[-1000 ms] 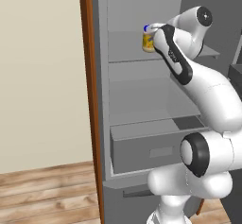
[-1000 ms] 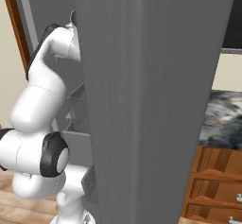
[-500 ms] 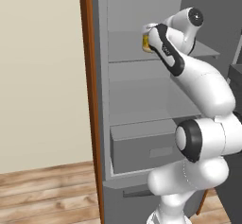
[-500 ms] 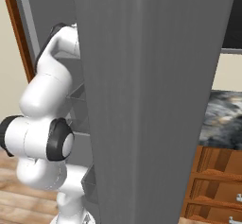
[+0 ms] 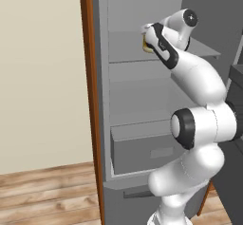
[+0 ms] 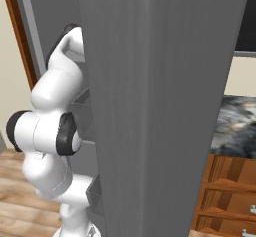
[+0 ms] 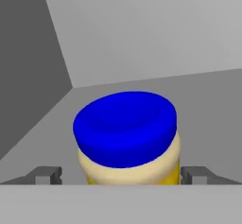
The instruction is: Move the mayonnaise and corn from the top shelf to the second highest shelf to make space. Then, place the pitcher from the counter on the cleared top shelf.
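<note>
- The mayonnaise (image 7: 126,142), a small jar with a round blue lid, a pale body and a strip of yellow label, is seen standing upright on the top shelf (image 5: 128,46), a thin flat grey board high in the open grey fridge; in the left base view only a sliver of yellow and pale body is visible beside the robot's hand.
- The two-finger gripper (image 7: 122,175) is brought level with the jar, one small grey fingertip (image 7: 46,175) showing on each side of the pale body; the jaws are spread as wide as they go and the jar is bracketed but not gripped, with a clear gap visible only on the left side; this straddling pose is judged to be the setup for a squeeze on the body below the lid.
- The jar is placed toward the left part of the shelf, near the corner formed by the side wall and back wall, so the white arm is reached deep into the fridge from the front.
- The second highest shelf (image 5: 137,117), a flat grey board joined below to a wide grey drawer front with a rectangular handle recess, is seen bare beneath, well apart from the jar; it is judged to be the jar's destination.
- The dark marbled stone counter (image 6: 235,126), above brown wooden drawers, is visible past the grey fridge side.
</note>
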Motion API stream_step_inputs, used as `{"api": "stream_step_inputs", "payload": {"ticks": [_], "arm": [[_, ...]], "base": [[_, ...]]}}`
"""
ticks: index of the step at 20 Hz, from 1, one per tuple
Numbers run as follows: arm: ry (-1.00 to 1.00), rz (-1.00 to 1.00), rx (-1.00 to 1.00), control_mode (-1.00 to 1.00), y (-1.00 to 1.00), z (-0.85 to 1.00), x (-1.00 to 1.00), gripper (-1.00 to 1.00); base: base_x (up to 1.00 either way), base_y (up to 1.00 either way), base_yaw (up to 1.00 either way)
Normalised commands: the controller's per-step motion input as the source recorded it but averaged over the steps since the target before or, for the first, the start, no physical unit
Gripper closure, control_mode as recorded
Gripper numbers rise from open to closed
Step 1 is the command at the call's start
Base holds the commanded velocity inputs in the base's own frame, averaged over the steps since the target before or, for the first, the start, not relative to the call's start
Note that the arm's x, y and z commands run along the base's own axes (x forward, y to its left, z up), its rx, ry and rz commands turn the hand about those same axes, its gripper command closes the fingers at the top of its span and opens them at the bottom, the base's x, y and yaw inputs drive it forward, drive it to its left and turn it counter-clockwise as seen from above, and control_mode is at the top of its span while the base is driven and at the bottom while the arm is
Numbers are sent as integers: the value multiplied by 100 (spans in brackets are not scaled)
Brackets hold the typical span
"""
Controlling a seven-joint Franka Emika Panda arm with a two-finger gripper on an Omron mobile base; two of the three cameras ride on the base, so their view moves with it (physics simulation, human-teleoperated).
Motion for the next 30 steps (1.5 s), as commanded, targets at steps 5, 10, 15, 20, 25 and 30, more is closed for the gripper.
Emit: {"api": "stream_step_inputs", "payload": {"ticks": [5, 10, 15, 20, 25, 30], "arm": [[0, 0, 0, -100, 0, -3, 37, -100], [0, 0, 0, -100, 0, -8, 27, -100], [0, 0, 0, -100, 0, -15, 20, 100], [0, 0, 0, -100, 0, -9, 4, 100], [0, 0, 0, -100, 0, 0, -13, 100], [0, 3, 0, -100, 2, 0, -87, 100]], "base": [[0, 0, 0], [0, 0, 0], [0, 0, 0], [0, 0, 0], [0, 0, 0], [0, 0, 0]]}}
